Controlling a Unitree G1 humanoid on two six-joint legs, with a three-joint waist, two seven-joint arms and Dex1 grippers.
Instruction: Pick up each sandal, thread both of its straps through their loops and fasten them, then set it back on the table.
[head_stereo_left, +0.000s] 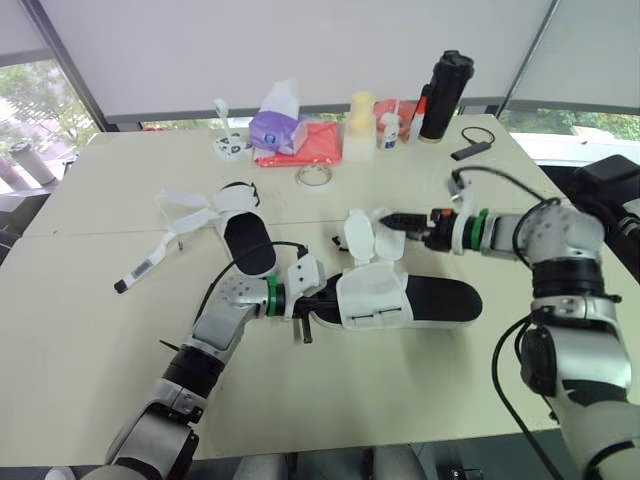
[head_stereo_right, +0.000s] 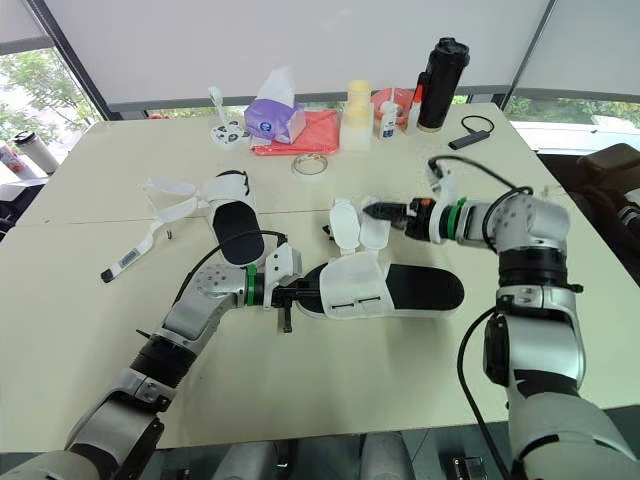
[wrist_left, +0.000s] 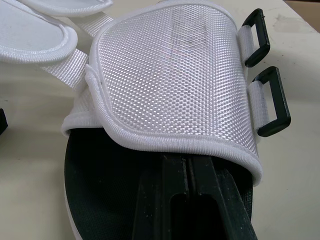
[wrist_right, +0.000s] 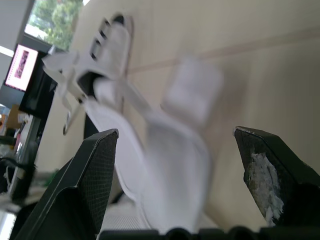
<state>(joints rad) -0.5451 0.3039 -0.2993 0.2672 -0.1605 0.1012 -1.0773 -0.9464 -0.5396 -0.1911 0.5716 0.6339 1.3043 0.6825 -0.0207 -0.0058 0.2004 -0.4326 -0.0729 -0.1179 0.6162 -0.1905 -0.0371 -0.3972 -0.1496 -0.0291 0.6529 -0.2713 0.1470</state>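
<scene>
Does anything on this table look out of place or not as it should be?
The near sandal has both straps flipped open, and its two black loops stand empty. On the far sandal, the loose straps lie splayed across the table. Nothing looks spilled or broken.

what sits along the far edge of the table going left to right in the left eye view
purple tissue box -> pale yellow container -> small white bottle -> black flask -> black cable
</scene>
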